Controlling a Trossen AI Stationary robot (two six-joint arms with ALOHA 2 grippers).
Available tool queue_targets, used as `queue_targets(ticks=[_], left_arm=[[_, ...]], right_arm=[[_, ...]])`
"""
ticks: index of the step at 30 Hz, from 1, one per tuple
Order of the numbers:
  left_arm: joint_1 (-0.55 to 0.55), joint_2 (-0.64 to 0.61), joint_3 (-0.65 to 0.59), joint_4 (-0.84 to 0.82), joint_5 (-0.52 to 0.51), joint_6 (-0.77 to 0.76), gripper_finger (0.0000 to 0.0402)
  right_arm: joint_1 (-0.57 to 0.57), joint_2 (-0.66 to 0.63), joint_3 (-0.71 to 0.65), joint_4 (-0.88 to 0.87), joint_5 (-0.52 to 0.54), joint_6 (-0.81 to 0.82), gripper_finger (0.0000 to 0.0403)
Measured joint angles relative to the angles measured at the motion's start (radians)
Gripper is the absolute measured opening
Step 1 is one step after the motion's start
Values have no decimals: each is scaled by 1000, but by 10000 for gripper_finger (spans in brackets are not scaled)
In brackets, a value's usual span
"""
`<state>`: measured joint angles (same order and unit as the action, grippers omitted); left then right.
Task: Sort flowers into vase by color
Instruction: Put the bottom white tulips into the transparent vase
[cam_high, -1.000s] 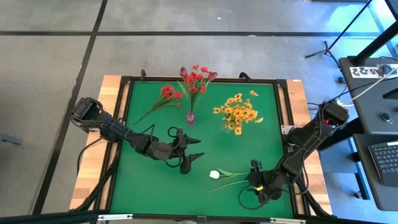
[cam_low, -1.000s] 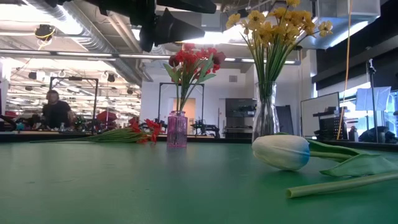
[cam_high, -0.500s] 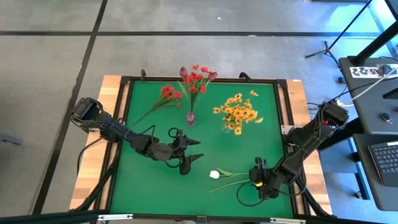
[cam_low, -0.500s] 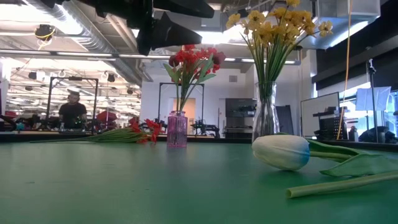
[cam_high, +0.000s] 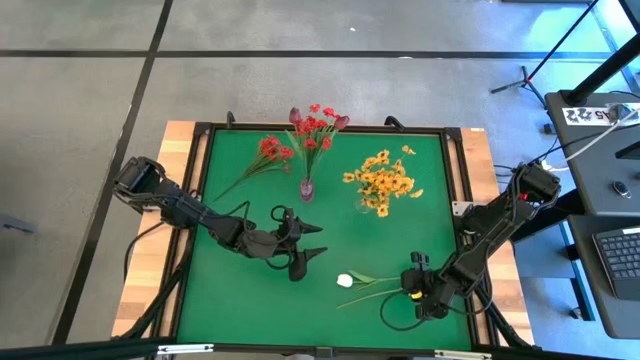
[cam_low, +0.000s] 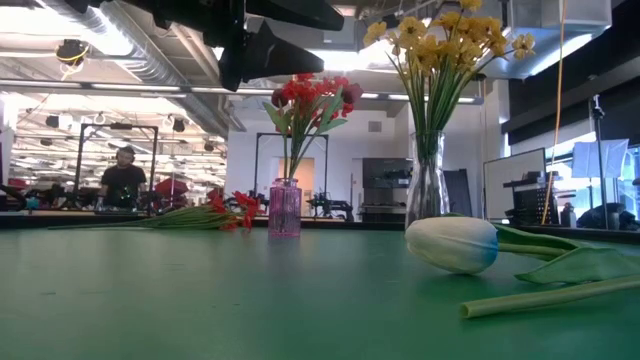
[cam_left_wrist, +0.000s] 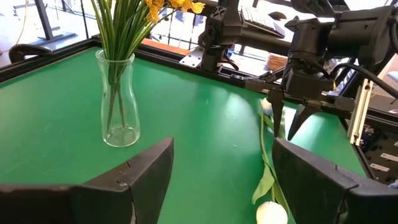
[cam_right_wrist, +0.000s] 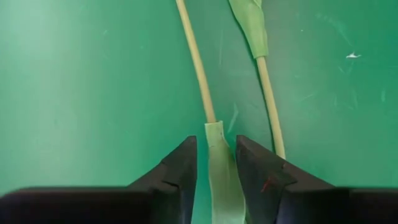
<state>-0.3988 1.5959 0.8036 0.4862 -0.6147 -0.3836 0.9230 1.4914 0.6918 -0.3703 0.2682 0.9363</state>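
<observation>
No readable text, label, brand, number or sign shows in any view, except a numbered label on the dark cart in the high view.

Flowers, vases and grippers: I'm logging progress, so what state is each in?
White flower: lying flat, stem beside right gripper's fingers.
Red spray: lying loose.
Pink vase: upright, holds red flowers.
Clear vase: upright, holds yellow flowers.
Right gripper: closing around another flower's stem.
Left gripper: open, empty.

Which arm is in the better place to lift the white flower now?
The right. The right gripper is down at the stem end of the white flower, its jaws on either side of another flower's stem. The left gripper hangs open above the mat, away from the bud.
</observation>
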Motion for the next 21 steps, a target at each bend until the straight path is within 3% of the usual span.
queue_targets(ticks=[11, 16, 21], left_arm=[[0, 0, 0, -5, 0, 0, 266], [0, 0, 0, -5, 0, 0, 266], [0, 0, 0, -5, 0, 0, 266]], right_arm=[[0, 89, 4, 8, 7, 2, 129], [0, 83, 15, -15, 1, 2, 102], [-1, 86, 85, -143, -35, -5, 56]])
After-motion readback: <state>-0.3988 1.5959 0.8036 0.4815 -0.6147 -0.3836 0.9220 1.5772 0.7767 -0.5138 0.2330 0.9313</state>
